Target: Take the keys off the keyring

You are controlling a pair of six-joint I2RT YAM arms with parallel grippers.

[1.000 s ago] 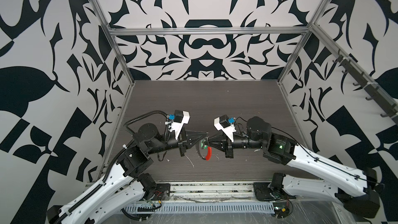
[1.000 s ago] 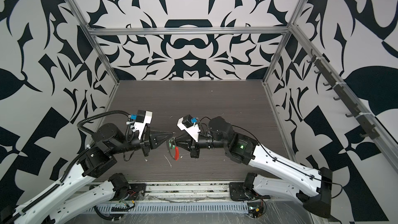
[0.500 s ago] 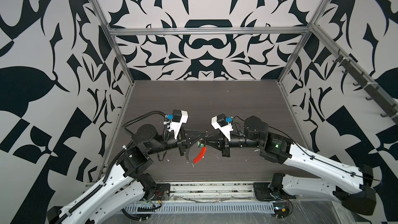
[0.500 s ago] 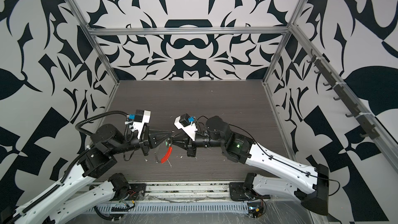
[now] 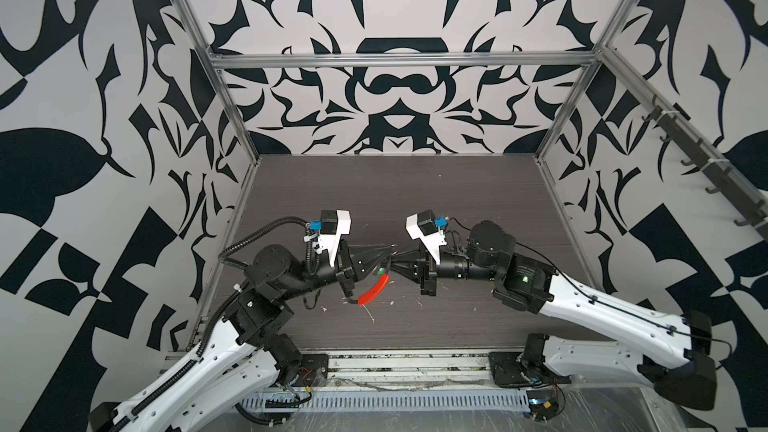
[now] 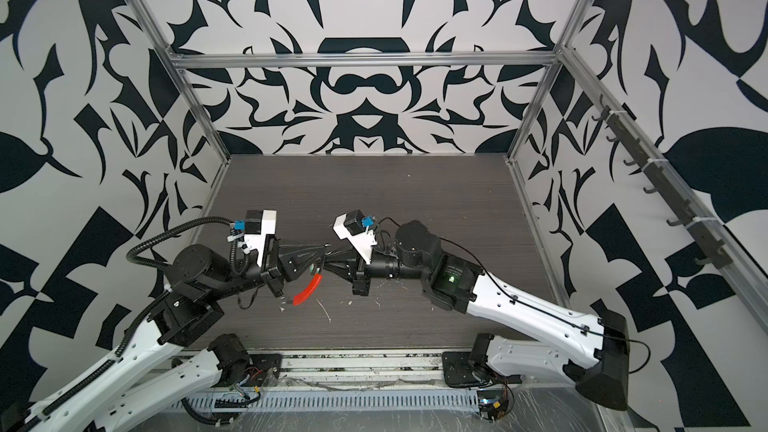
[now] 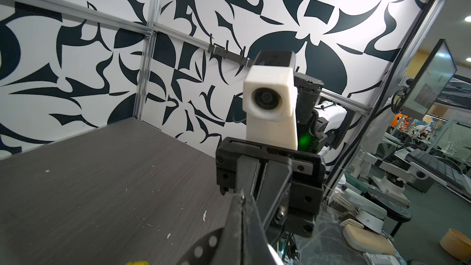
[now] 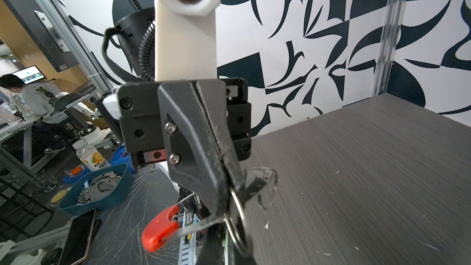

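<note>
Both grippers meet tip to tip above the table's front middle. In both top views my left gripper (image 5: 392, 248) (image 6: 325, 248) is shut on the keyring, pinching it near its metal rings (image 8: 238, 225). The keyring's red sleeve (image 5: 374, 290) (image 6: 307, 289) (image 8: 159, 228) slants down beneath it. My right gripper (image 5: 392, 261) (image 6: 326, 261) is shut too. A sliver of a key's green head (image 5: 379, 272) (image 8: 225, 240) shows at its tips. A yellow key head (image 7: 136, 263) peeks in beside my left fingers (image 7: 242, 225). A loose small ring (image 8: 267, 189) dangles beside them.
The dark wood-grain table (image 5: 415, 201) carries small white scraps (image 5: 370, 317) near the front. Patterned walls with metal posts close in the left, back and right. A hook rail (image 5: 706, 168) runs along the right wall. A slotted cable duct (image 5: 382, 401) lies along the front edge.
Both grippers have drifted slightly left, still tip to tip. The red sleeve swung from hanging near the right gripper to slanting out under the left gripper.
</note>
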